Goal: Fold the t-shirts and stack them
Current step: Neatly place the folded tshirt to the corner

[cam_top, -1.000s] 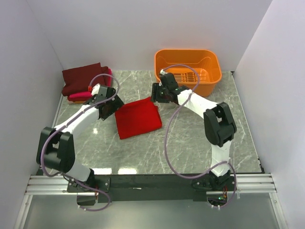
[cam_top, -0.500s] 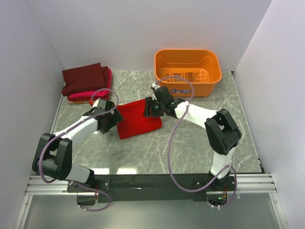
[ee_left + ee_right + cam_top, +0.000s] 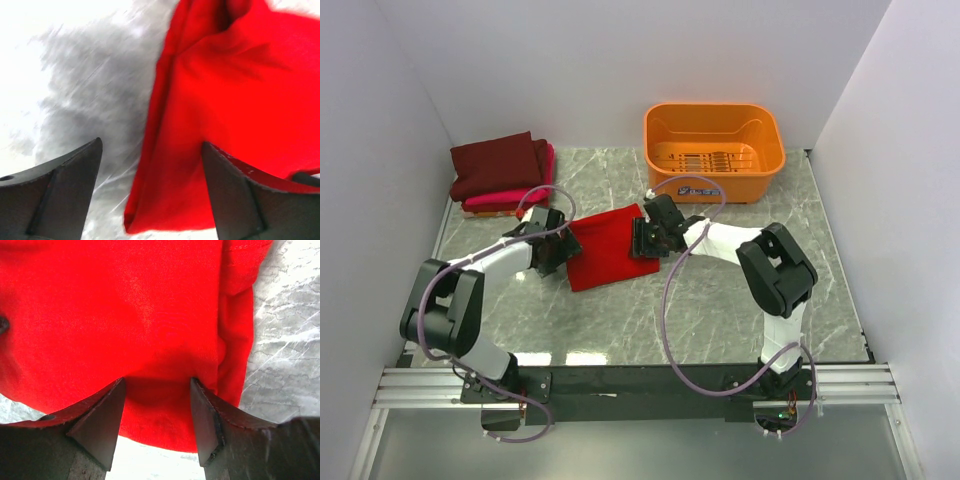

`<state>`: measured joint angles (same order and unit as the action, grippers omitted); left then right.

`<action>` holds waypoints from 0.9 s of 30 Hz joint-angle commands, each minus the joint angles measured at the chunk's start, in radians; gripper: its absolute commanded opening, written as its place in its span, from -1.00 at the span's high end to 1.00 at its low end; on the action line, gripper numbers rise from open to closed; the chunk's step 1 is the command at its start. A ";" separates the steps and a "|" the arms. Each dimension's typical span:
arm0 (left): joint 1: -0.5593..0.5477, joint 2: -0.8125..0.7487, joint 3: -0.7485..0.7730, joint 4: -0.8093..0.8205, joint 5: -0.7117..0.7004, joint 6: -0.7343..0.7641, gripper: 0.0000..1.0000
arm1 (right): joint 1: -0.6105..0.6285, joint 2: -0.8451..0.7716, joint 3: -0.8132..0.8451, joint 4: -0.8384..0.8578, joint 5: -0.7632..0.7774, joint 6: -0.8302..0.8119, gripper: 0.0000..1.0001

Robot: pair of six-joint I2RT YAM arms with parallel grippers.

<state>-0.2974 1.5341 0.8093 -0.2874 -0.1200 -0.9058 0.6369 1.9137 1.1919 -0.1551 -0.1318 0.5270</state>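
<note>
Red t-shirt [image 3: 605,252], folded flat, long axis left-right.

A marble-patterned grey tabletop [image 3: 720,300] with pale veins sits boxed in by plain white walls: a back wall [image 3: 620,60], a left panel [image 3: 370,150] and a right panel [image 3: 910,200]. An aluminium rail [image 3: 860,385] runs along its near edge. Soft, even light leaves pale glare patches [image 3: 585,357] on the stone.

Red t-shirt [image 3: 605,255], maroon t-shirt [image 3: 495,160], orange basket [image 3: 713,108], grey-veined table [image 3: 720,300].
</note>
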 commanded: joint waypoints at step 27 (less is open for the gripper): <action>-0.103 0.190 0.352 -0.140 -0.385 0.205 0.99 | -0.052 -0.714 -0.321 -0.176 0.617 0.068 -0.36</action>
<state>-0.4000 1.7645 1.0824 -0.3531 -0.3515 -0.7624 0.5949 1.2568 0.8833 -0.2340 0.2050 0.5655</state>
